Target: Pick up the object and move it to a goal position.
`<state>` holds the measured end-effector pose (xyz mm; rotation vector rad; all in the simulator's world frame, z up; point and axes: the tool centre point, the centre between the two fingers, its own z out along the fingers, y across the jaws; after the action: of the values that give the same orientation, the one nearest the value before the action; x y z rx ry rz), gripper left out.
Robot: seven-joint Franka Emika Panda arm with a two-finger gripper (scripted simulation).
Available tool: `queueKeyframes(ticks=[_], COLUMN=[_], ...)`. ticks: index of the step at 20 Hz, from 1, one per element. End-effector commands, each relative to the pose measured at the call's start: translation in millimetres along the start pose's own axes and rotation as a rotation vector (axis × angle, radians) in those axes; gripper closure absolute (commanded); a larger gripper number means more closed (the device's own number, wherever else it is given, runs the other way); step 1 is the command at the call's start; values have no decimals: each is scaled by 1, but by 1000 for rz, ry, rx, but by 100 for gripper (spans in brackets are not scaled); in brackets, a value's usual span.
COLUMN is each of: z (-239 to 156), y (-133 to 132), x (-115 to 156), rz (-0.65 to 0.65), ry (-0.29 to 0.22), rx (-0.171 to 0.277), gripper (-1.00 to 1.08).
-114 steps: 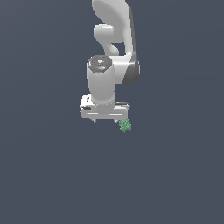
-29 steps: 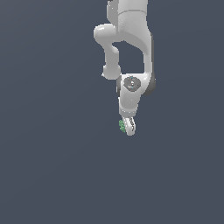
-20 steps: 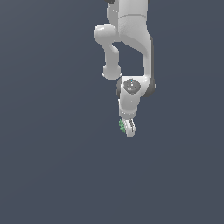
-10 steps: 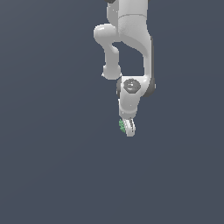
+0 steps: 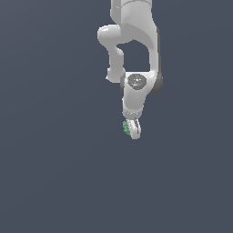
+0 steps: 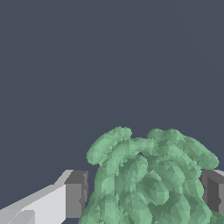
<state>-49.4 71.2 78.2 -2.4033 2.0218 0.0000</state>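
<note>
A: What does the exterior view present?

B: A white Franka Panda arm (image 5: 134,50) descending from the top edge, its wrist turned so that the gripper (image 5: 132,129) points downward. A small knobbly green lump (image 5: 126,128) sits at the gripper's tip, showing on the side toward the exterior view's left. The background is a uniform dark grey-blue surface (image 5: 54,173); whether the lump touches it cannot be told from this view.

A: And the wrist view?

B: The green lump (image 6: 151,179) fills the lower part of the picture, a cluster of rounded, finger-like bumps. A grey finger pad (image 6: 76,194) lies at one side of it and a second pad (image 6: 214,190) at the other, each at the lump's edge.

A: State of the gripper (image 6: 146,192)?

B: Clenched on the green lump, which lies between the two pads.

A: Anything else visible?

B: Only the plain dark surface (image 6: 109,57) beyond the lump.
</note>
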Motion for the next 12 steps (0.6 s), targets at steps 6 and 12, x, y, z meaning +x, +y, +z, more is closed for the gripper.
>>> queueKeyframes(ticks=[6, 12], z=[-66, -132], y=[-5, -11], x=[12, 24], rz=[1, 2], ry=[0, 2], rx=[0, 0], gripper=[108, 108])
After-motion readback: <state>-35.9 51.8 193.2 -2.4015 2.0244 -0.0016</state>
